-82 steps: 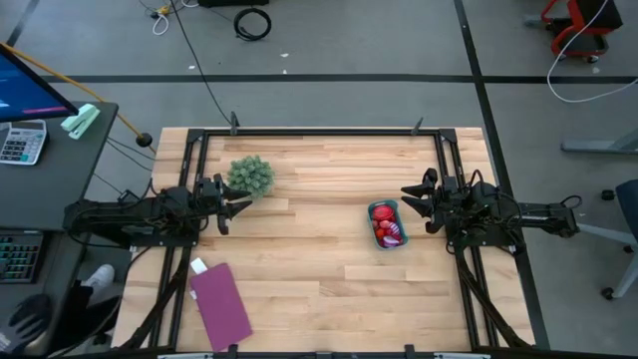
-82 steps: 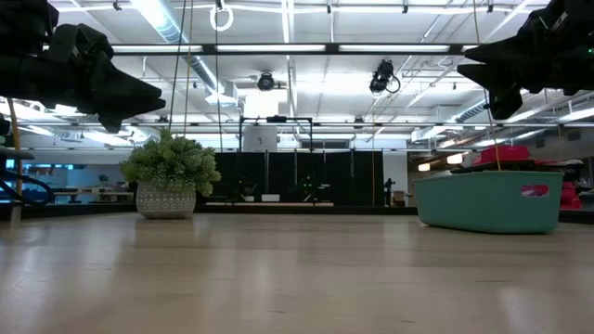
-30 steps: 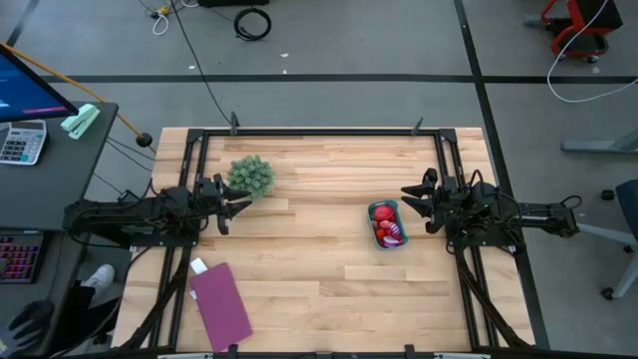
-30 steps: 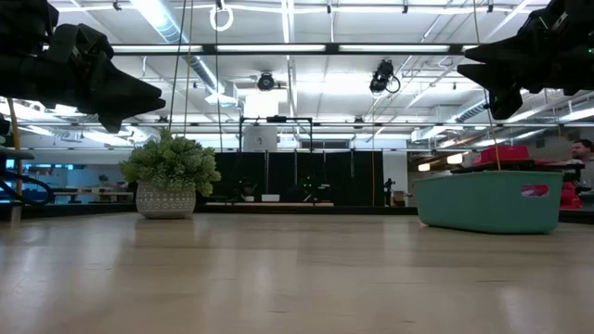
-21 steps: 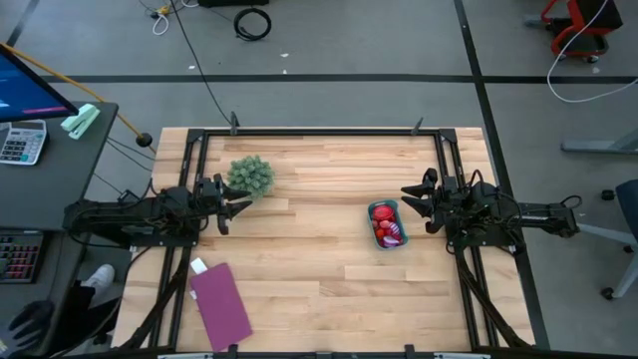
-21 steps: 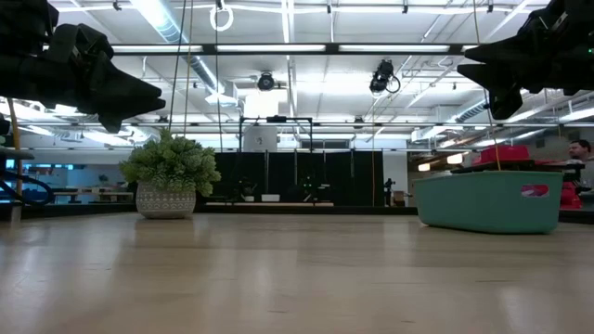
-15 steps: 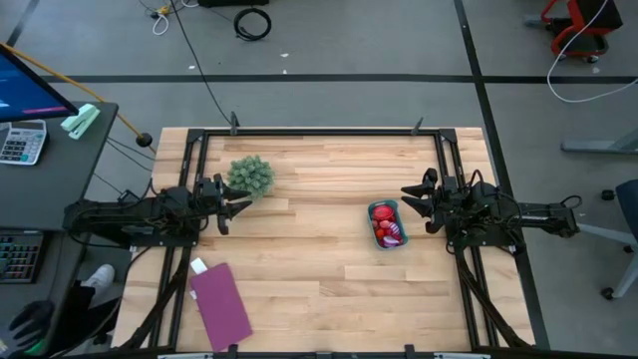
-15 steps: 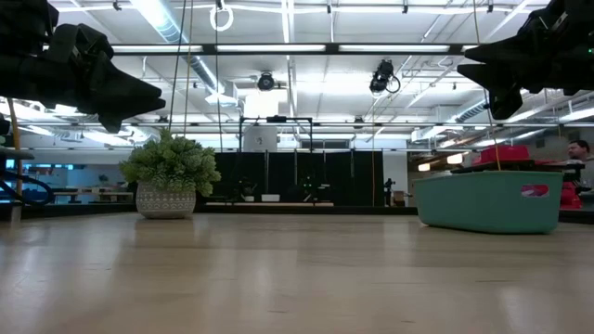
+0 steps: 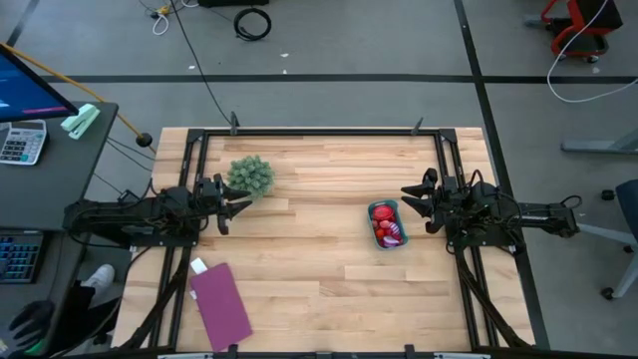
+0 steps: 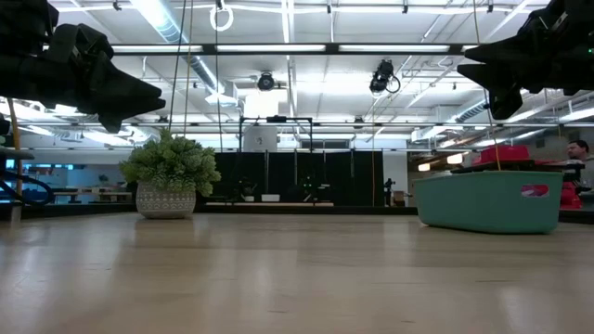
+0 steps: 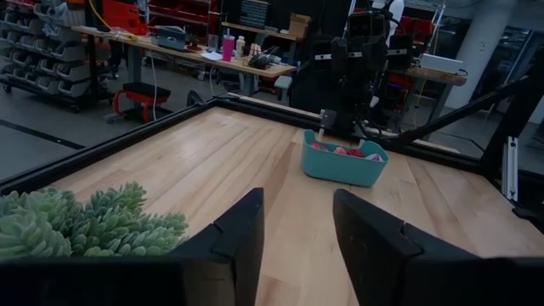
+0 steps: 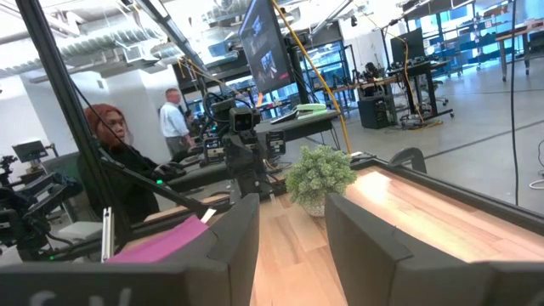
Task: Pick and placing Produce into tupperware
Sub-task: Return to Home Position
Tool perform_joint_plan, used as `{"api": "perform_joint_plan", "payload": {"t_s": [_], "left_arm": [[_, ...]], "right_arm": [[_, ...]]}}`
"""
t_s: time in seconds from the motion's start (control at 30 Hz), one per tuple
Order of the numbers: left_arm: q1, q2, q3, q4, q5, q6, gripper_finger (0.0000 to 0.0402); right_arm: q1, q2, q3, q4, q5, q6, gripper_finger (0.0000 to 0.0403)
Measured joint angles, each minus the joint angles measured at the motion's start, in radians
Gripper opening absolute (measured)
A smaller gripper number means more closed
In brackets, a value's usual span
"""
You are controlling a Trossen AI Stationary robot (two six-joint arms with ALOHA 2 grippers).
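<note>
progress: looks essentially done. No loose produce (image 9: 388, 227) visible on the tabletop (image 9: 319, 289); everything I can see sits in the tupperware (image 10: 487, 202)
left to do: nothing to pick as far as the views show; my read is only parking the arms
room: big open lab with a grey floor and taped lines, strip lights and ducting overhead. A desk with a monitor (image 9: 30, 85) stands past the left edge, and one person sits at it, close to the table's near-left corner, with another standing farther back
surface: pale wood planks, black frame rail around the edges
left tool (image 11: 297, 204): at the left edge, raised off the wood, fingers apart, holding nothing
right tool (image 12: 291, 204): at the right edge, raised, fingers apart, empty
purple rectangle (image 9: 219, 302): lying flat near the left corner on the low camera's side
leafy clump (image 9: 250, 175): potted, toward the far-left corner, just beside the left tool; not part of the job
tupperware: upright near the right edge, about halfway along it, just in front of the right tool
produce: red pieces plus a pinkish-purple one, heaped in the tub with tops above the rim; count not readable
</note>
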Motion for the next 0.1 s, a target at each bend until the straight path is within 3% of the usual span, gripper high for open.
{"api": "perform_joint_plan", "payload": {"t_s": [0.1], "left_arm": [[0.0, 0.0, 0.0, 0.0, 0.0, 0.001, 0.0152]], "right_arm": [[0.0, 0.0, 0.0, 0.0, 0.0, 0.0, 0.0144]]}}
